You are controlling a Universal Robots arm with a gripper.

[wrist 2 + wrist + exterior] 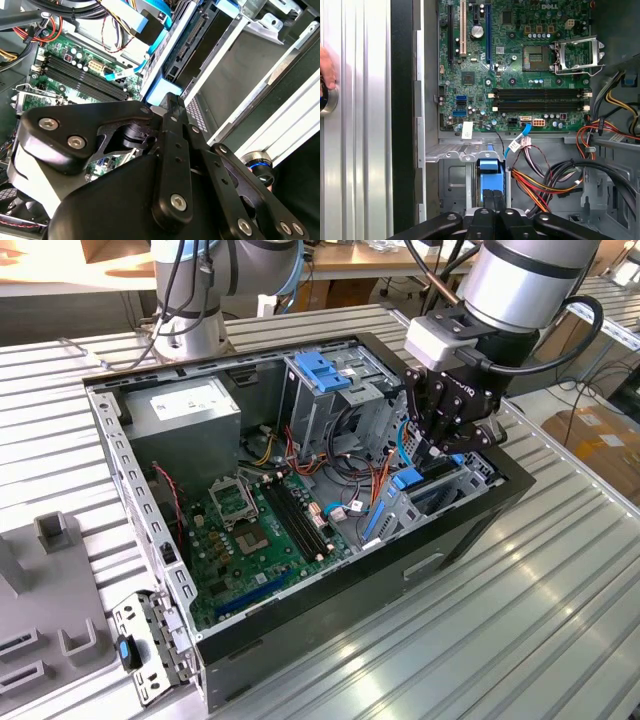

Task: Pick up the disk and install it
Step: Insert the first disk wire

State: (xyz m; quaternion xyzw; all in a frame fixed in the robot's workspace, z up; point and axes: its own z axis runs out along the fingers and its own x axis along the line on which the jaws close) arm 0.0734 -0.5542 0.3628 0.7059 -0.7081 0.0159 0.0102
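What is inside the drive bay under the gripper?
The disk sits in the grey drive bay, its blue bracket beneath the gripper. Its label and lower body are covered by the bay walls and gripper.

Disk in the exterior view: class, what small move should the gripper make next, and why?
Probably a short, straight push deeper into the drive bay. The disk stands on edge at the bay's mouth, its blue bracket end facing the gripper, whose jaws look closed right against it.
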